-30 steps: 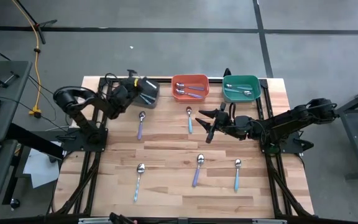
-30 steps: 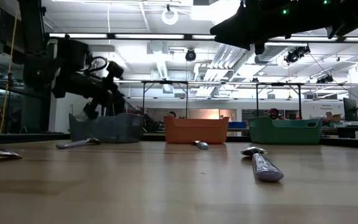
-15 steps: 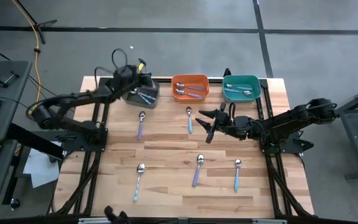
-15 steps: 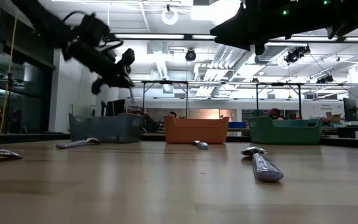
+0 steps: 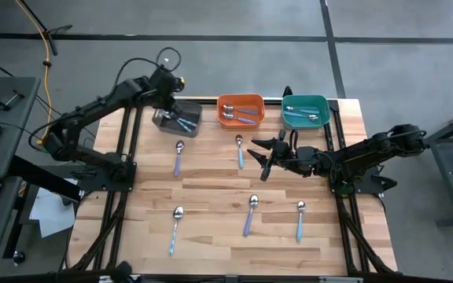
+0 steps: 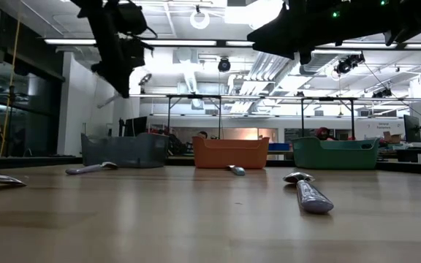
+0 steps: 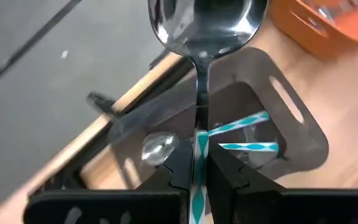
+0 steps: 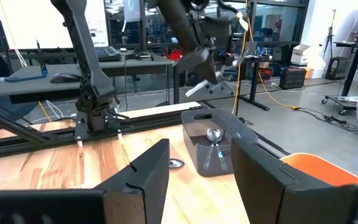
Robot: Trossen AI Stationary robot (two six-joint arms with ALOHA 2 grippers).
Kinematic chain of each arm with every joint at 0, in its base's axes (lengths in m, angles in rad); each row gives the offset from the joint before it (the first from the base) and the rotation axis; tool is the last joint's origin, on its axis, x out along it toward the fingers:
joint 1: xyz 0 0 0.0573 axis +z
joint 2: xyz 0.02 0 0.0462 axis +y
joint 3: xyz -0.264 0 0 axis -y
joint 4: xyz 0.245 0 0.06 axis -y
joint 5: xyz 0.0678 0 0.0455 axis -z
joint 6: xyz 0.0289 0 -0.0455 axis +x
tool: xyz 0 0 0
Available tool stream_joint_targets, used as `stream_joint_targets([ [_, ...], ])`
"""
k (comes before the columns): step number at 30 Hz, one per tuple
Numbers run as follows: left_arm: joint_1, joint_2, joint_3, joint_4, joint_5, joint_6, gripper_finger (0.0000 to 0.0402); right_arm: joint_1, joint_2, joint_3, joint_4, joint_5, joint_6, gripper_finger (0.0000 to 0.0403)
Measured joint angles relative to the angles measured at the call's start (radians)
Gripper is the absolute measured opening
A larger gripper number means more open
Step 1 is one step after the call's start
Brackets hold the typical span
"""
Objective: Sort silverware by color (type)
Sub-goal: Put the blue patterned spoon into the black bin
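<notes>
Wooden table (image 5: pixel 211 181): left gripper (image 7: pixel 196 163) pinching striped spoon (image 7: pixel 199 37) by slim handle over grey bin (image 5: pixel 178 122); right gripper (image 5: pixel 264 155) hovering wide. Handling light, stiff, slippery.

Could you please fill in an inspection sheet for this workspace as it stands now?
Surface: wooden table, bare between items.
Job's things: five spoons loose on the table; one striped-handled spoon in the left gripper; others lie in the grey bin, orange bin and teal bin.
Clutter: nothing seen.
Grippers: left gripper shut on the spoon above the grey bin; right gripper open, hovering mid-table.
Cables: yellow cable on the floor.
Surroundings: desks and equipment beyond the table.
</notes>
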Motion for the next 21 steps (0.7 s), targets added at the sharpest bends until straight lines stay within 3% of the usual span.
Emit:
stream_joint_targets([
  [6,-0.031,0.096,-0.032,0.004,-0.006,0.267,0.0014,0.000,0.000,0.000,-0.006,-0.005,-0.003,0.0157],
  [12,-0.043,0.206,-0.041,0.020,-0.129,0.380,0.0014,0.000,0.000,0.000,-0.007,-0.013,-0.021,0.0157],
  [21,-0.035,0.325,-0.040,0.082,-0.130,0.499,0.0014,0.000,0.000,0.000,-0.007,-0.013,-0.021,0.0157],
])
